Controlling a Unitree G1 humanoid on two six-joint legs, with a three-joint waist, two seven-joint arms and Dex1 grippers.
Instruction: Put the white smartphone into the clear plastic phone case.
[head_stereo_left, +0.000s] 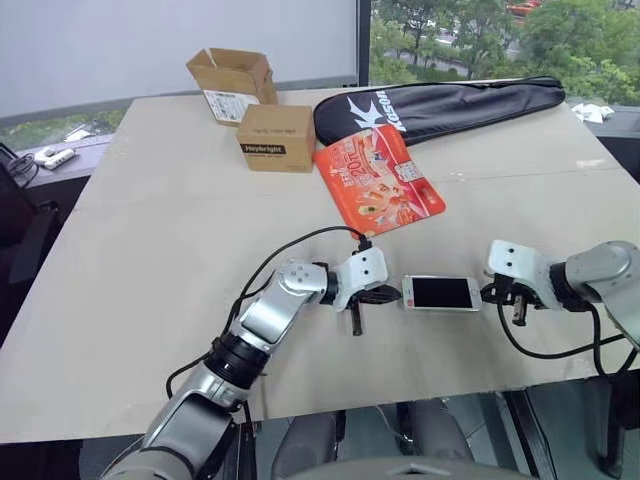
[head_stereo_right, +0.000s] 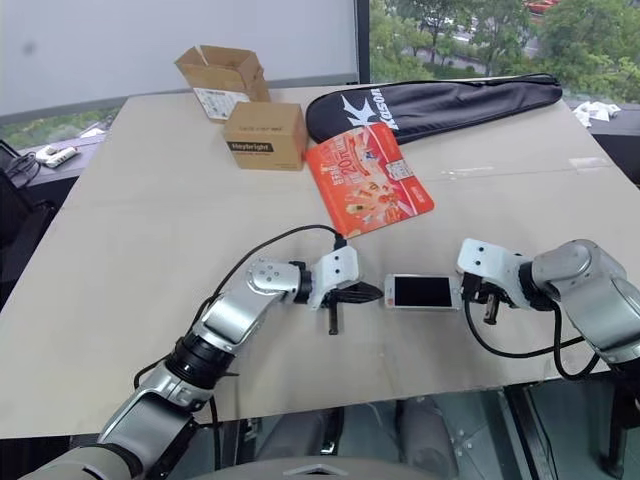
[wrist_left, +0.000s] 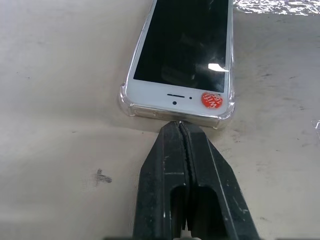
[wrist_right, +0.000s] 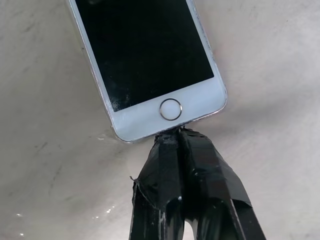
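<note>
With both grippers' jaws closed empty against opposite ends of the slim white smartphone (head_stereo_left: 441, 293), uneven pushing could pop it from the clear plastic phone case (wrist_left: 131, 108).

beige table (head_stereo_left: 150, 300), white smartphone (head_stereo_left: 441, 293), two cardboard boxes (head_stereo_left: 276, 137), red-orange packet (head_stereo_left: 378, 180), black bag (head_stereo_left: 440, 105)

A broad table (head_stereo_left: 150, 250) topped with pale beige board is seen, its surface evenly lit by daylight. Behind it, a large window (head_stereo_left: 470, 35) is set into the far wall, through which green trees are visible. To the left of the window, a plain white panel (head_stereo_left: 150, 40) is mounted, divided from the glass by a dark vertical frame (head_stereo_left: 363, 40). A low sill (head_stereo_left: 60, 150) is seen beyond the table's far left corner, where a small white object (head_stereo_left: 55, 157) is laid.
</note>
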